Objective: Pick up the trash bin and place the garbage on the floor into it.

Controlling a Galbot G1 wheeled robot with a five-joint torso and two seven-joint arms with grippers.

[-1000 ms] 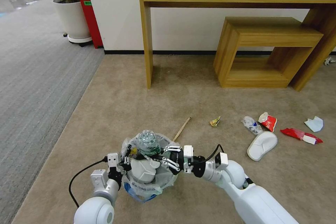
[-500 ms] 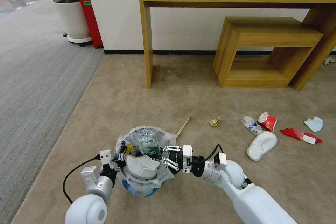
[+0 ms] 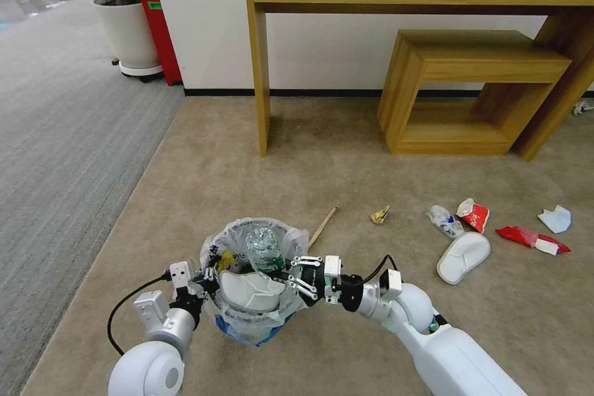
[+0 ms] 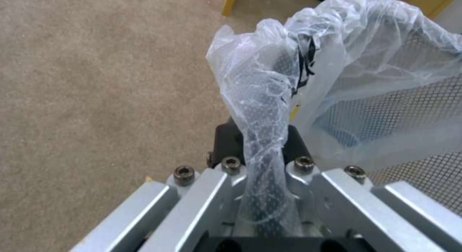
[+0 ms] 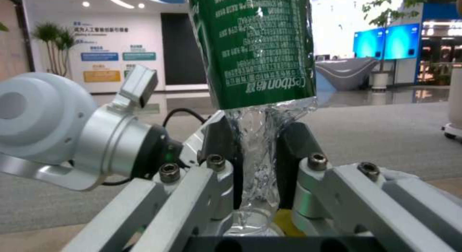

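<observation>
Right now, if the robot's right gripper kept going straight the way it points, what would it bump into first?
Probably the left gripper. The right gripper, shut on a plastic bottle over the trash bin, points across the bin's opening toward it, though depth is hard to judge.

One black wire-mesh trash bin (image 3: pixel 253 297) with a clear liner. Two white slippers: one (image 3: pixel 250 292) inside it, one (image 3: pixel 463 257) on the carpet. Two crushed clear plastic bottles (image 3: pixel 265 252) (image 3: pixel 444 221), one wooden stick (image 3: pixel 322 226), one yellow wrapper (image 3: pixel 380 215), two red wrappers (image 3: pixel 474 215) (image 3: pixel 532 239), one pale mask (image 3: pixel 555 219).
</observation>
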